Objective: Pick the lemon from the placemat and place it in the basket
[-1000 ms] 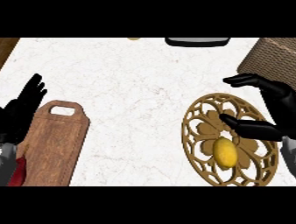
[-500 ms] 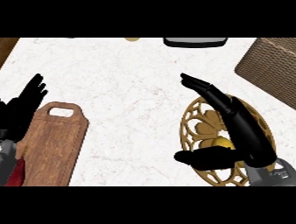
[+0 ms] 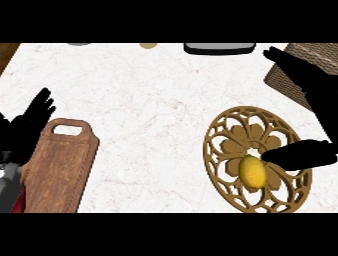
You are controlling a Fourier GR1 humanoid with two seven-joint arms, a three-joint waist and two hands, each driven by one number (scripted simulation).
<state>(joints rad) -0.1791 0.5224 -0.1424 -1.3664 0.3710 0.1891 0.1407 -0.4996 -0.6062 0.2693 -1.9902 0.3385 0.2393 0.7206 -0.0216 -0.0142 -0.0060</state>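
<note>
Lemon (image 3: 252, 171) lies on round wooden placemat (image 3: 235, 125) on white marble counter (image 3: 150, 95).

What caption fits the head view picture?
Right hand open beside the lemon on the round placemat.

You can count one lemon (image 3: 252, 171), one round wooden placemat (image 3: 235, 125) and one basket (image 3: 333, 56). There is also one cutting board (image 3: 58, 171). You see two black hands, the left hand (image 3: 17, 131) and the right hand (image 3: 327, 102).
</note>
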